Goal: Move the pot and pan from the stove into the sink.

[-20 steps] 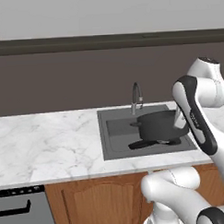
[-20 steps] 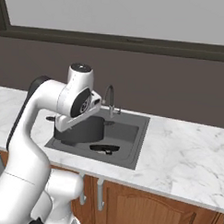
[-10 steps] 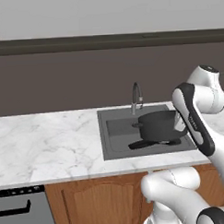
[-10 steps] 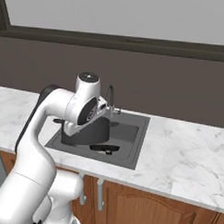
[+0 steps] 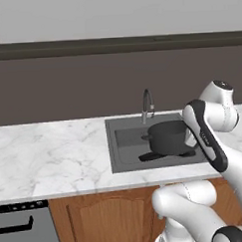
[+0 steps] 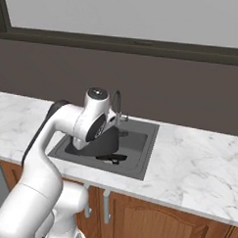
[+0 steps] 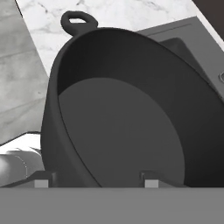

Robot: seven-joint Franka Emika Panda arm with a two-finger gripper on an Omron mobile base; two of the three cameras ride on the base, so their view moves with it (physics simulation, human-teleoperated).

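**K:** Dark grey pot (image 5: 167,137) is over the sink (image 5: 125,151) in the left base view, toward the basin's right half, just right of the faucet (image 5: 147,104). Can't tell if its base touches the basin floor. Pan (image 5: 155,155) lies flat on the basin floor right in front of the pot, handle pointing left. White arm crosses the sink's right edge and covers the pot's right side. Marble counter (image 5: 55,158) runs to the left.

**R:** Right base view?

**K:** Arm's upper links block the left part of the sink (image 6: 145,146). Pot (image 6: 109,138) shows as a large dark shape behind the arm, left part of the basin. Pan (image 6: 111,158) is near the front wall of the basin. Faucet (image 6: 117,103) stands at the back rim.

**R:** Tool state?

**K:** Hand view: tool (image 7: 93,183) straddles the near wall of the pot (image 7: 122,127), one fingertip (image 7: 42,182) outside, the other inside. Jaws are open around that wall, so it is not yet holding the pot. Pot is empty, one loop handle at the far rim, counter (image 7: 26,83) and sink (image 7: 192,37) behind it.
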